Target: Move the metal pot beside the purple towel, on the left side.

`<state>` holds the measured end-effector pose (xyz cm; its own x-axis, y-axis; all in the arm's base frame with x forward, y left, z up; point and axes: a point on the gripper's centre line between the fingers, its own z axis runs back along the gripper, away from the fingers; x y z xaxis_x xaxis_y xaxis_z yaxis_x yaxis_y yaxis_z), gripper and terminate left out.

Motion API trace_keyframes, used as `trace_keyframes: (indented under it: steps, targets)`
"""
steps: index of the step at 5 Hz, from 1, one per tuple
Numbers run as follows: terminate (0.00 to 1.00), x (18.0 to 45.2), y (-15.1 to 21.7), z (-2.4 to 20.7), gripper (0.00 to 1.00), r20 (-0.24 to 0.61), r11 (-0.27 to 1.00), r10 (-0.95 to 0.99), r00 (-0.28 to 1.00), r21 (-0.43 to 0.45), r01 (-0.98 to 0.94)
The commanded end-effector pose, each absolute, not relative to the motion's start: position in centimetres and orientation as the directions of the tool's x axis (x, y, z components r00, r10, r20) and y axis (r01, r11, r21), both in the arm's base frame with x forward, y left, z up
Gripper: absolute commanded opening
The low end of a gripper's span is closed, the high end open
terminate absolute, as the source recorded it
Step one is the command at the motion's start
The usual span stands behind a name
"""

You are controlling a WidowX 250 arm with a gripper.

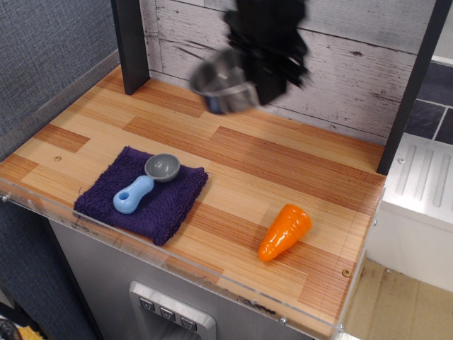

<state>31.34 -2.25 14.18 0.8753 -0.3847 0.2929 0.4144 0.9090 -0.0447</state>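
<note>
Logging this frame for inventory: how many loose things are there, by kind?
Metal pot, held in the air: 1
Purple towel: 1
Blue-handled scoop, on the towel: 1
Orange toy carrot: 1
Total: 4

Blurred hand [260,71] raised high, fingers clamped on metal pot [221,83].

The metal pot [221,86] is a round, shallow, shiny steel pan, blurred here and hanging in the air above the back of the wooden counter, tilted so its open side faces somewhat left; its wire handle cannot be made out (perhaps lost in the blur). The purple towel [166,202] is a dark, fuzzy, roughly square cloth lying flat near the front left edge of the counter, its borders slightly rumpled, well apart from the pot.
</note>
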Motion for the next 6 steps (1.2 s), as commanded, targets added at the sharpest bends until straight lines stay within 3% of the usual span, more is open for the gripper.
trace_keyframes:
  steps: [1,4,6]
  targets:
    - [0.0,26.9,5.6,11.7,0.0,0.174,0.995,-0.097,0.98,-0.009,0.1]
    - [0.0,23.6,11.6,7.7,0.0,0.024,1.0,-0.025,0.999,0.015,0.025]
    - [0.0,23.5,13.2,4.5,0.0,-0.069,0.991,-0.135,0.988,-0.011,0.134]
